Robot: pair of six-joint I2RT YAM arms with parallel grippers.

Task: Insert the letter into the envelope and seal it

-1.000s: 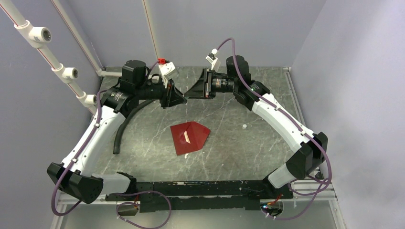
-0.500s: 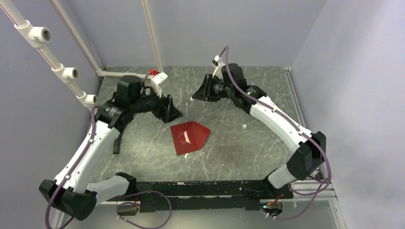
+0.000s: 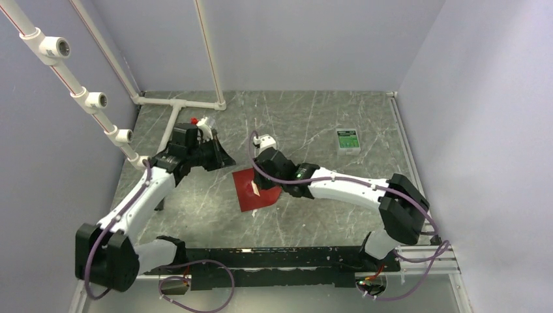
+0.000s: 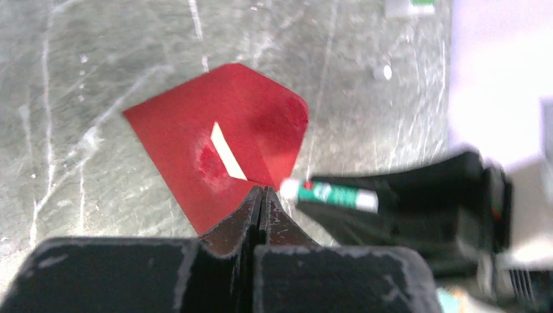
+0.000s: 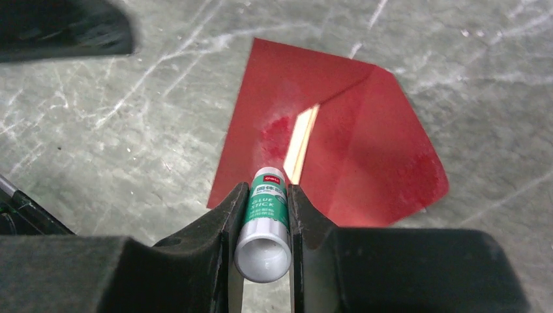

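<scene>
Glue stick (image 5: 263,218) sits clamped in right tool (image 5: 265,190) near envelope (image 5: 365,150).

Letter (image 5: 302,140) nearly all hidden within the envelope (image 5: 372,150); small box (image 4: 409,6) cropped at top edge.

**Both arms reach inward, jaws pointed down at the middle of the desk (image 3: 313,127).**

The left arm (image 3: 140,195) rises from its base at the near left corner and bends inward, with the wrist tipped forward and down. The left gripper (image 4: 261,194) has its jaws pressed flat together with nothing between them. The right arm (image 3: 345,188) stretches low and leftward from the near right, its wrist angled down. The right gripper (image 5: 269,190) has its jaws clamped on the sides of a glue stick (image 5: 263,225), whose far end pokes out past the fingertips. From above, the wrist hides those fingertips, which seem to sit some way above the desk. The two grippers are near each other but apart.
</scene>
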